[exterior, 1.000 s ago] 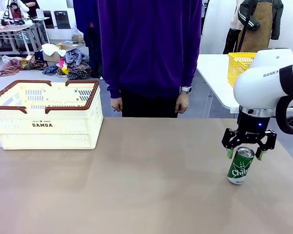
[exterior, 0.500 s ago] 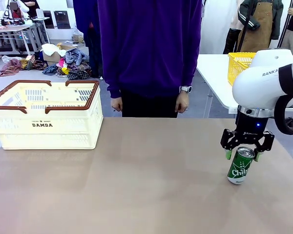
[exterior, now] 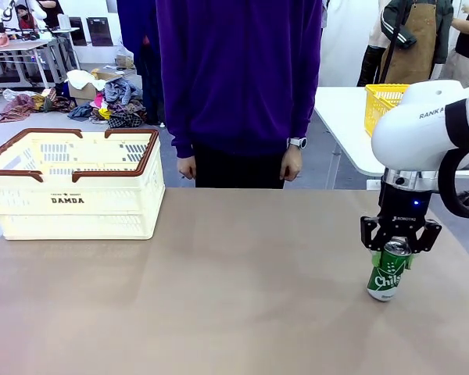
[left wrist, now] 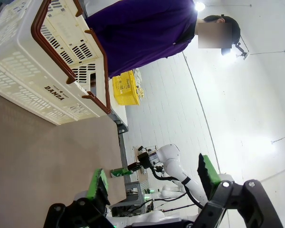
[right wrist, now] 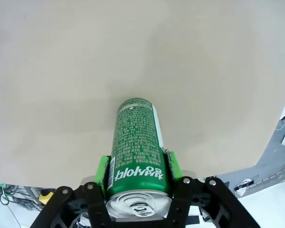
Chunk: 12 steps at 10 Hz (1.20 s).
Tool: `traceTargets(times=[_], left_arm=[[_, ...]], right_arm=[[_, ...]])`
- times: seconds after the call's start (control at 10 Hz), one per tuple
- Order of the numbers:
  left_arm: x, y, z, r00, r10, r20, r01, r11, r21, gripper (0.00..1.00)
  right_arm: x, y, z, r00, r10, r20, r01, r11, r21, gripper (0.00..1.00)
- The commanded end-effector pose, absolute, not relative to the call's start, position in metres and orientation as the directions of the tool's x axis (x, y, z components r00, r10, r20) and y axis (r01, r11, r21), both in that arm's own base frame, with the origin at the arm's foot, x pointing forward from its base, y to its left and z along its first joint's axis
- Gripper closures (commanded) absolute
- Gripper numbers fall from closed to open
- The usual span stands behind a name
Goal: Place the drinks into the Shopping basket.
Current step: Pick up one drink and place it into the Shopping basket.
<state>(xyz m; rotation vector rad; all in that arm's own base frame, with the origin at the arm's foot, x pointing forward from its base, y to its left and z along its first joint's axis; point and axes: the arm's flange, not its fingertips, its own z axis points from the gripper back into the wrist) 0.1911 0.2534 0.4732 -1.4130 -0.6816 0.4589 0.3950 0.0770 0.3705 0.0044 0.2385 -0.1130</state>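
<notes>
A green drink can (exterior: pixel 388 273) with white lettering stands upright on the table at the right. My right gripper (exterior: pixel 396 251) comes down from above and is shut on its top part. In the right wrist view both green pads (right wrist: pixel 103 173) press against the sides of the green can (right wrist: pixel 137 145). The cream Shopping basket (exterior: pixel 72 184) with brown rim and "DAMDA" print sits at the table's far left. My left gripper (left wrist: pixel 152 178) is open in the air with nothing between its fingers, and the Shopping basket (left wrist: pixel 47 61) lies beyond it.
A person in a purple top (exterior: pixel 238 78) stands at the far edge, hands hanging down. A small yellow mesh basket (exterior: pixel 383 105) rests on a white table behind the right arm. Bare tabletop (exterior: pixel 219 289) stretches between the can and the basket.
My right gripper's fingers have closed from open onto the green can and sit slightly lower on it. The can has shifted slightly and the basket has stayed in place.
</notes>
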Motion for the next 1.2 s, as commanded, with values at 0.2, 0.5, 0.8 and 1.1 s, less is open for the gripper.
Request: traceTargets(times=[0.2, 0.5, 0.8, 1.1], left_arm=[[0.190, 0.253, 0.476, 0.730, 0.665, 0.156, 0.118, 0.103, -0.988, 0.00], [0.190, 0.253, 0.476, 0.730, 0.665, 0.156, 0.118, 0.103, -0.988, 0.00], [0.190, 0.253, 0.476, 0.730, 0.665, 0.156, 0.118, 0.103, -0.988, 0.00], [0.190, 0.253, 0.476, 0.730, 0.665, 0.156, 0.118, 0.103, -0.988, 0.00]], right_arm=[[0.399, 0.077, 0.382, 0.965, -0.082, -0.250, 0.093, 0.995, 0.032, 1.00], [0.366, 0.069, 0.481, 0.985, -0.011, -0.173, 0.020, 0.999, 0.051, 1.00], [0.324, 0.050, 0.571, 0.995, 0.024, -0.093, -0.020, 0.999, 0.042, 1.00], [0.322, 0.061, 0.560, 0.993, -0.002, -0.117, 0.006, 0.999, 0.032, 1.00]])
